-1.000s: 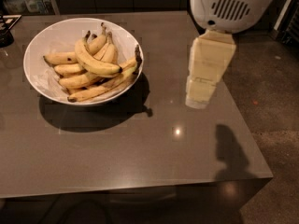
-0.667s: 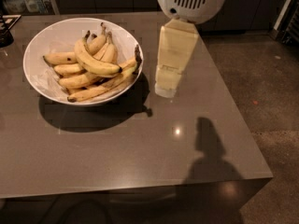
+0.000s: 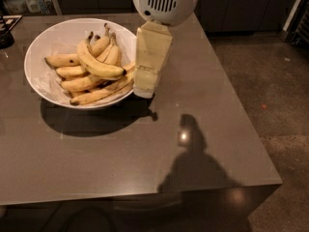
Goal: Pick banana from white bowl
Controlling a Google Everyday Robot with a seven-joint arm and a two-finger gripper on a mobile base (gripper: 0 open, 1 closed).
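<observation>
The white bowl (image 3: 53,33) sits at the back left of the grey table and holds several bananas. The banana (image 3: 99,65), thick and strongly curved with a dark stem and a black tip, lies on top of the pile. Slimmer, browner bananas lie under and beside it. My gripper (image 3: 143,92) hangs from the white arm head (image 3: 164,1) in the camera view. Its cream-coloured body stands over the bowl's right rim and covers it, just right of the banana's black tip.
The table's right edge (image 3: 241,105) and front edge (image 3: 145,192) drop to a speckled floor. A dark object (image 3: 6,35) sits at the far left edge. Dark cabinets stand behind the table.
My gripper and arm head have moved left across the table, from well right of the bowl to its right rim. The bowl and bananas have not moved.
</observation>
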